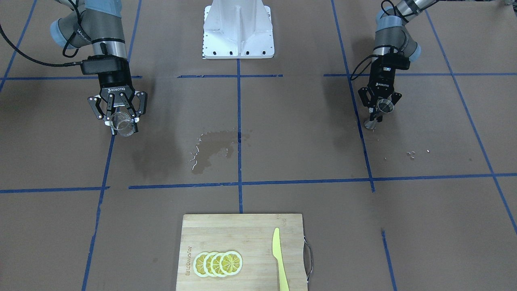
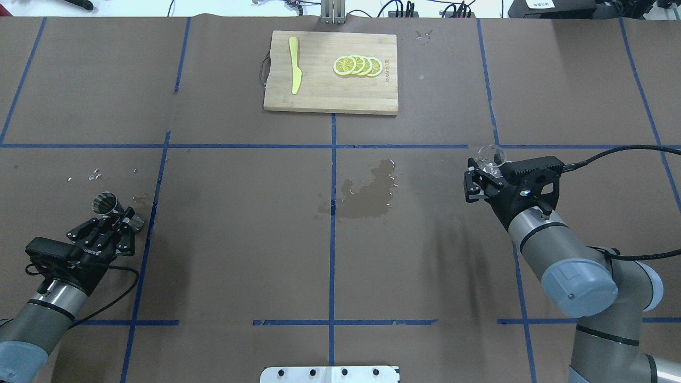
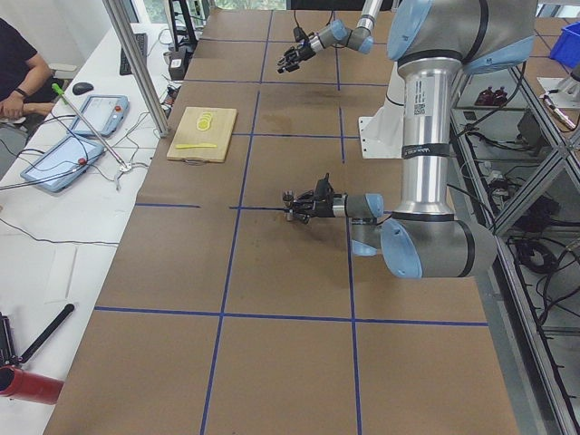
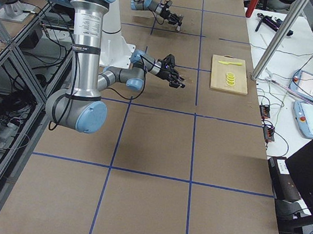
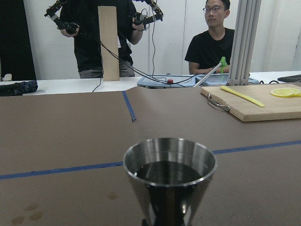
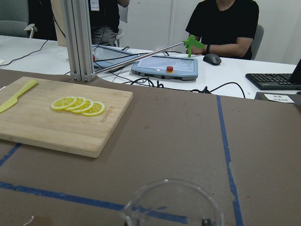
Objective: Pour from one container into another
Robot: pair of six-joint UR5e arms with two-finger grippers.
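Both your jaws are gripping: left jaws are clamping the steel jigger at the overhead view's lower left, right jaws are pinching the glass tumbler at middle right.

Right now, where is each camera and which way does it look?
Front-facing: across the table, facing the robot's base; both arms show.
Overhead: behind the robot, looking down; both arms show.
Left side: table's left end; left arm nearest.
Right side: table's right end; right arm nearest.
Left wrist: looks over the steel jigger.
Right wrist: looks over the glass tumbler.
Shared: both wrist views see the cutting board.
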